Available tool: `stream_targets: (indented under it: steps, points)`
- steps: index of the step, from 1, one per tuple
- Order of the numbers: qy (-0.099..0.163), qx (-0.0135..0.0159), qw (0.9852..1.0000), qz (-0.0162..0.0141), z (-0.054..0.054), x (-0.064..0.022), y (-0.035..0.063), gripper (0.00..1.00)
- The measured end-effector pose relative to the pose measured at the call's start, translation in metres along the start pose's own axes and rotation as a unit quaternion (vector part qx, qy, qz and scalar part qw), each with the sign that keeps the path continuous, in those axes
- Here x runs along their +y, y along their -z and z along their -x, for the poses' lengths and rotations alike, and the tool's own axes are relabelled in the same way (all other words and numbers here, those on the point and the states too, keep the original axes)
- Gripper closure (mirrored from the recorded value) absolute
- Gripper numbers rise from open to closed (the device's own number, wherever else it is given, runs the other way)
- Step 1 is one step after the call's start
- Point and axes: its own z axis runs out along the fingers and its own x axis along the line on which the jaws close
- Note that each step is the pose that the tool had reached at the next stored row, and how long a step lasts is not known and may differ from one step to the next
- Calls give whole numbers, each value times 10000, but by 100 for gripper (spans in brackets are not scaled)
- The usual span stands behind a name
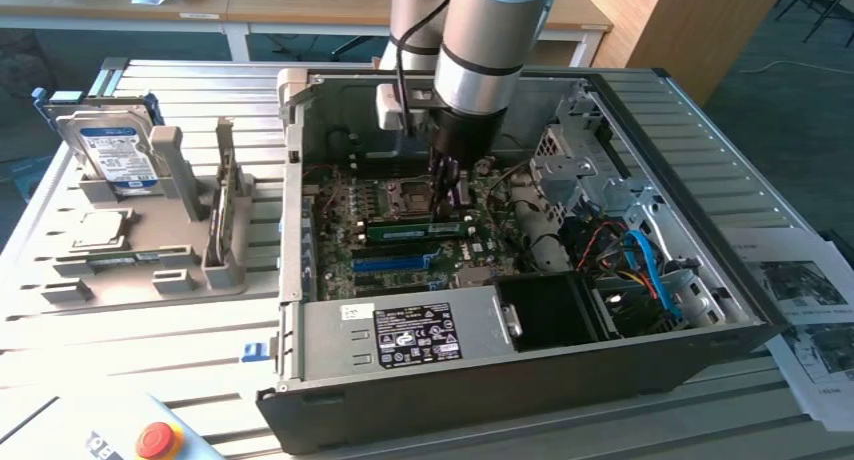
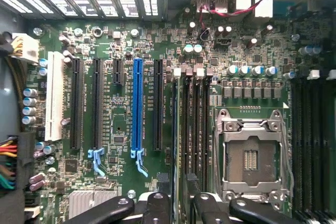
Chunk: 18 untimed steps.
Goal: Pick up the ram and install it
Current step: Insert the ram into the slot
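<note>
The ram is a long green stick lying in a memory slot of the motherboard inside the open computer case, just in front of the empty processor socket. My gripper reaches down into the case directly over the ram's right end. In the wrist view the ram shows edge-on as a thin line in the slot nearest the black expansion slots. The gripper straddles that line, open, with a black finger on each side and a gap to the stick.
A grey fixture on the exterior view's left holds a hard drive and a square silver processor chip. The power supply, blue cables and drive cage crowd the case. A long blue slot runs beside the memory slots.
</note>
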Motion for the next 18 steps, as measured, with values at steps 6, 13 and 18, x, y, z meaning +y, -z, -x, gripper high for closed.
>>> stream_targets:
  steps: [6, 13, 18]
  points:
    - [0, -1, 10000, 0, 3, 7, 167, 75]
    - [0, 0, 10000, 0, 7, 19, 428, 75]
    - [1, -1, 10000, 0, 9, 24, 553, 75]
